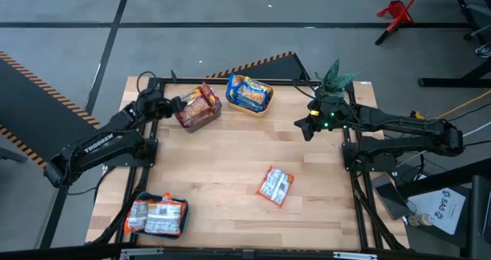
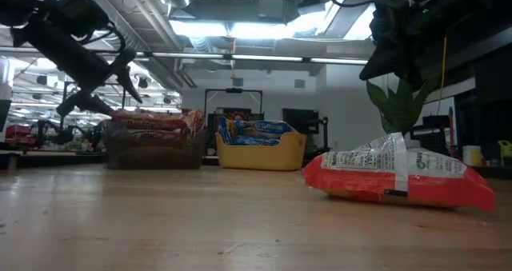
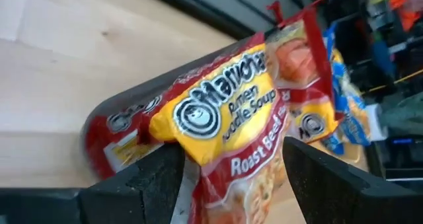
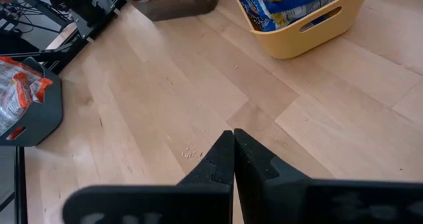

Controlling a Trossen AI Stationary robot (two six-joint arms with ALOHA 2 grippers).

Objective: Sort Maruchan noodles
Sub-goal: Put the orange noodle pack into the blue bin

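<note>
The left claw (image 1: 179, 103) hovers at the grey bin (image 1: 201, 119) at about eleven o'clock on the tabletop (image 1: 230, 168), its fingers spread apart over a red-and-yellow Maruchan packet (image 3: 231, 118) that lies on the pile in that bin. Whether the fingers touch it cannot be told, but this looks like the release step of a drop-off. The right claw (image 1: 305, 126) waits at about two o'clock, fingers pressed together and holding nothing.

Blue packets fill the yellow bin (image 1: 249, 96) at twelve; silver-white ones sit in a bin (image 1: 157, 216) at seven. One orange-red packet (image 1: 275, 185) lies loose on the tabletop near five o'clock. The next move probably calls for an arm to reach that loose packet and carry it to a matching bin.
</note>
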